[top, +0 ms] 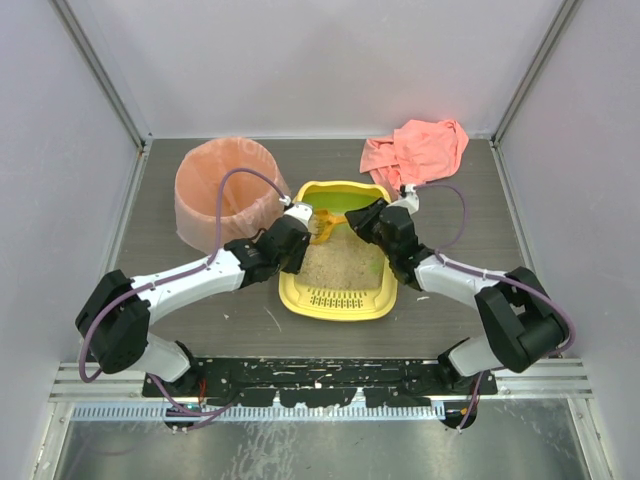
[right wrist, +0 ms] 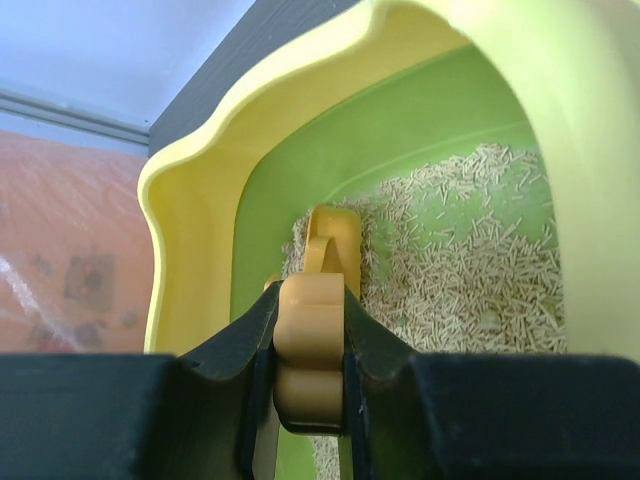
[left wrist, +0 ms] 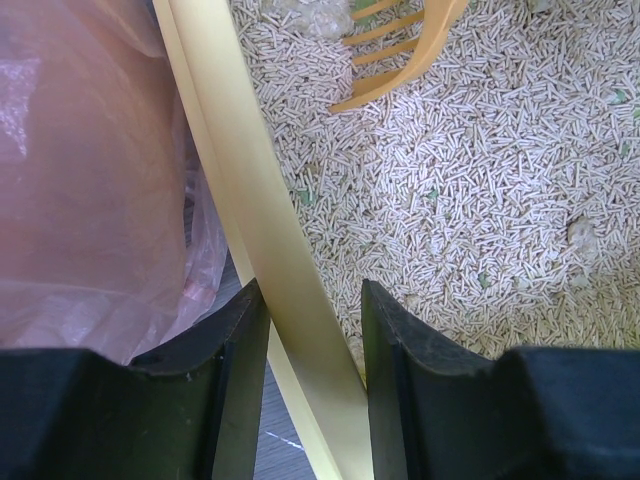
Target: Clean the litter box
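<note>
The yellow litter box (top: 300, 290) lies mid-table, with green inner walls, sandy litter (top: 335, 262) and a slotted grate (top: 336, 298) at its near end. My left gripper (top: 299, 236) is at the box's left rim. In the left wrist view the left gripper (left wrist: 312, 300) is shut on the yellow rim (left wrist: 240, 150), which runs slantwise between its fingers. My right gripper (top: 364, 221) reaches in from the right, shut on the handle of the orange slotted scoop (top: 325, 222). In the right wrist view the right gripper (right wrist: 310, 300) clamps that handle (right wrist: 312, 345), and the scoop's head rests in the litter (right wrist: 470, 270). The scoop's slats (left wrist: 400, 50) show in the left wrist view.
A round bin with a pink bag (top: 225, 190) stands just left of the box, touching it (left wrist: 90, 180). A crumpled salmon cloth (top: 418, 148) lies at the back right. Pale clumps (left wrist: 580, 232) sit among the litter pellets. Enclosure walls surround the table.
</note>
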`<state>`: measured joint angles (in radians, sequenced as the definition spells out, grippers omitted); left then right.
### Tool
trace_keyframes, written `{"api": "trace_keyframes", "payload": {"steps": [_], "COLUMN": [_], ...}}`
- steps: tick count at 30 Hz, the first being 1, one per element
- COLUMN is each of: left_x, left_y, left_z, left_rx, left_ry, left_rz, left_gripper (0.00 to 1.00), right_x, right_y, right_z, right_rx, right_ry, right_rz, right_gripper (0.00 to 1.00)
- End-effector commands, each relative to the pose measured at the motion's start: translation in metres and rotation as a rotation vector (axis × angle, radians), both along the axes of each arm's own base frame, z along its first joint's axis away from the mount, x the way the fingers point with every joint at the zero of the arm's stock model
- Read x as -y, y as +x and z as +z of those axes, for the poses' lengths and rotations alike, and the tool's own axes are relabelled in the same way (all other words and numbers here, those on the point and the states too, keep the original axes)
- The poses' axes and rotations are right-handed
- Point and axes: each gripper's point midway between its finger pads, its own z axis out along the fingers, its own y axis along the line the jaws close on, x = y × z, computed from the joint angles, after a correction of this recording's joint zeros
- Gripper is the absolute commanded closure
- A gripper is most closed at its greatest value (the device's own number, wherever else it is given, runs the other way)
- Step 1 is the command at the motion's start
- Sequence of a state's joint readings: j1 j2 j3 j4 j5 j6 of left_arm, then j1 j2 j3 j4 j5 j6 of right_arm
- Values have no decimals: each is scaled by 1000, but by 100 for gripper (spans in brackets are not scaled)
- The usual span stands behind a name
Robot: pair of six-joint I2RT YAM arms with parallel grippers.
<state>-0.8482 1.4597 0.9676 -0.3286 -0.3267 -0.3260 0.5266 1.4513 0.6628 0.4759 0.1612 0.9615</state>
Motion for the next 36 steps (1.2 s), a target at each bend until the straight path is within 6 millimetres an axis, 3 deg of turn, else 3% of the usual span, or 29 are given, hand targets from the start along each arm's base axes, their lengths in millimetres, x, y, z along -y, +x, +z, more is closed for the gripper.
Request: {"api": "trace_keyframes", "payload": {"steps": [1,12,26,31,36], "left_x": [22,20,25,18,10], "left_y": [5,8,10,9,5], "left_z": [8,14,30,51,86], "left_rx": [29,48,70,107,159], "left_ry": [-66,-75,-124,-167,-228], "left_rz": [-47,-25,-17,16,24], "left_gripper": [64,60,45,35,28], "right_x": [-13,-1,4,13,19], "right_y": [-19,-25,-25,-31,-38], "right_z": [19,34,55,58,61], "right_rx": [4,47,126,143,151], "right_ry": [104,177,208,216,224], "right_rz": [28,-27,-27,-46,-51], "right_gripper": [99,99,99,100,99]}}
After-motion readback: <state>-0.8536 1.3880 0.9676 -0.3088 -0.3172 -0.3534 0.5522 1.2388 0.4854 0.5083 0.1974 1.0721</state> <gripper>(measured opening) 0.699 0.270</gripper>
